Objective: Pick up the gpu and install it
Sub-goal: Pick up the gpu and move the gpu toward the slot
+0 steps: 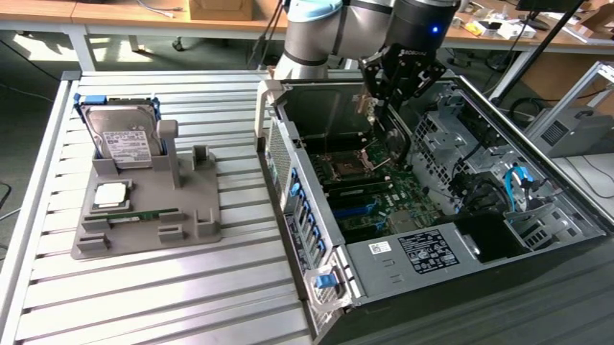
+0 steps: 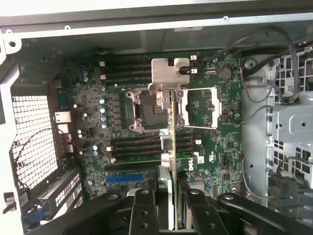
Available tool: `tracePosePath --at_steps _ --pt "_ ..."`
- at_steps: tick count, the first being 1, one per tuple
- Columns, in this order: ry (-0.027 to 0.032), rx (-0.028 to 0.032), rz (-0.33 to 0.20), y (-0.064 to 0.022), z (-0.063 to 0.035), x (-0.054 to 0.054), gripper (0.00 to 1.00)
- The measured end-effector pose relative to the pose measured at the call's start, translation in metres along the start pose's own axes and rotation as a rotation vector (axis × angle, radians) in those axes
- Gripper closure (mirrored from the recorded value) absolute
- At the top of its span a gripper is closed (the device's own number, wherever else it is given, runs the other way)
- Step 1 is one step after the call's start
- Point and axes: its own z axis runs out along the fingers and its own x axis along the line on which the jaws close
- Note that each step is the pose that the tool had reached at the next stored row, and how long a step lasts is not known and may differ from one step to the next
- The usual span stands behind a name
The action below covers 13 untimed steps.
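Broadly, a slatted metal counter (image 1: 192,287) carries an open computer case (image 1: 298,208) lying on its side, with a grey parts fixture (image 1: 201,215) well apart toward the exterior view's left. The arm (image 1: 326,29) reaches over the case. Inside lies the green motherboard (image 1: 384,201) (image 2: 220,127). On the fixture sit a hard drive (image 1: 123,136) and a memory stick (image 1: 134,214). The gripper (image 1: 389,97) (image 2: 171,215) is clamped on the gpu (image 1: 369,108) (image 2: 169,78), held edge-on over the motherboard's processor socket, with its silvery bracket at the end farthest from the gripper.
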Motion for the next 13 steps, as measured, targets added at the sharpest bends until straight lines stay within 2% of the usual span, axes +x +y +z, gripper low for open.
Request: tracePosePath --at_steps 13 --pt "-0.0004 0.0057 0.0 0.0012 0.0076 -0.0092 0.73"
